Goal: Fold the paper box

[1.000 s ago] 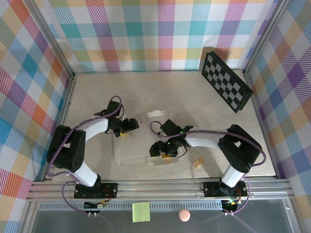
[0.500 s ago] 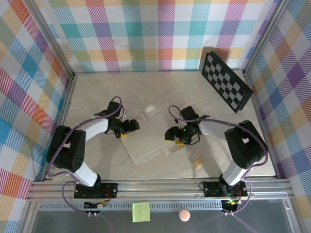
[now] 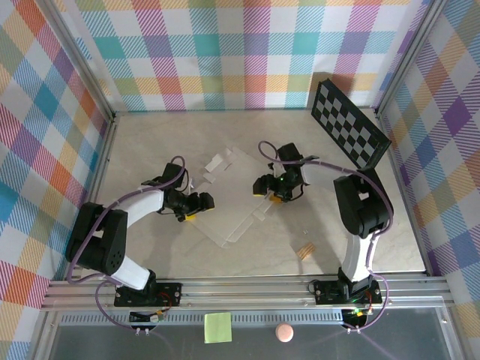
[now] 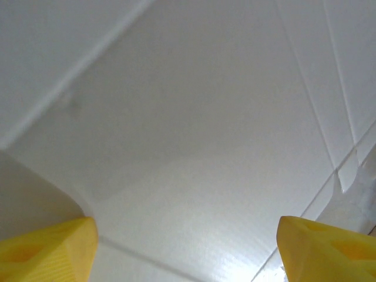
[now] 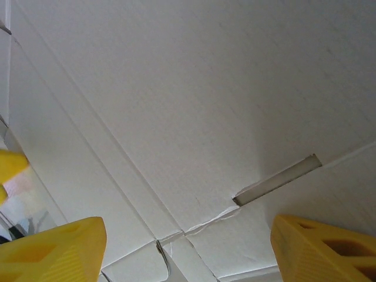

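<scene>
While the paper box (image 3: 229, 199) lies as a flat creased sheet mid-frame on the counter (image 3: 150, 142), left claw (image 3: 196, 206) sits at its left edge and right claw (image 3: 264, 191) at its right edge. Both are released, yellow fingers (image 4: 47, 249) spread wide over the sheet.

Three walls (image 3: 247, 52) of pastel plaid cloth stand around the pale beige, marble-like flat surface (image 3: 150, 142), at the back, at the left and at the right. Silver metal posts (image 3: 82, 66) mark the back corners. A silver aluminium rail (image 3: 247, 289) runs along the near edge. A black-and-white checkerboard panel (image 3: 349, 126) leans at the right wall. The light is even and soft.
</scene>
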### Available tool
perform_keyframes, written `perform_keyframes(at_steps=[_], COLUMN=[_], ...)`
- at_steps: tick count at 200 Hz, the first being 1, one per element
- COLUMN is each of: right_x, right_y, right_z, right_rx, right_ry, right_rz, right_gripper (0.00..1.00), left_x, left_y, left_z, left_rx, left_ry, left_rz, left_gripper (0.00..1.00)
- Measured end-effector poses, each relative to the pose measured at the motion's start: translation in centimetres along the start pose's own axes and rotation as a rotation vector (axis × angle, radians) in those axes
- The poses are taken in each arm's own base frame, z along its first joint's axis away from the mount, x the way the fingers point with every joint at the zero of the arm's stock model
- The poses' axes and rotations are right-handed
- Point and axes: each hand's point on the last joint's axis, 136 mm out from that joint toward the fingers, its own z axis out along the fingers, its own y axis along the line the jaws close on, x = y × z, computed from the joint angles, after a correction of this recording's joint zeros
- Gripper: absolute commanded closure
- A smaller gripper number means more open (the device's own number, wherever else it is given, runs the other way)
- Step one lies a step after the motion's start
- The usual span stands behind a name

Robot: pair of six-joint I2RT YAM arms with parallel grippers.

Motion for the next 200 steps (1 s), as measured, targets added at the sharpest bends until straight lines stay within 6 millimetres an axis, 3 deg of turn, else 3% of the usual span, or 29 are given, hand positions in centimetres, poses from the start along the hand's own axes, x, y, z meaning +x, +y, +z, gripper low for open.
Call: perform_keyframes(at_steps=[75, 121, 141, 173, 200], right_x=[-5.8, -6.6, -6.4, -5.6, -5.3], right_y=[1.6, 1.8, 1.7, 1.8, 2.5], right_z=[1.4, 1.5, 1.3, 0.2, -1.0], right_rx=[-0.006, -0.003, 0.004, 0.018, 0.007], right_ry=[-0.029, -0.026, -0.027, -0.027, -0.046], right_rz=[-0.054, -0.057, -0.057, -0.052, -0.062], right_gripper=[0.25, 0.25, 0.25, 0.25, 0.25], left_x=[3.1, 3.6, 3.1, 0.6, -1.3], left_y=[-1.2, -1.8, -2.3, -3.6, -3.9], left_z=[0.6, 0.5, -0.4, -2.0, -2.0], left_rx=[0.038, 0.038, 0.029, 0.006, -0.021], left_ry=[0.071, 0.077, 0.049, -0.028, -0.057], left_rz=[0.048, 0.060, 0.068, 0.099, 0.114], left_gripper=[0.20, 0.21, 0.21, 0.21, 0.21])
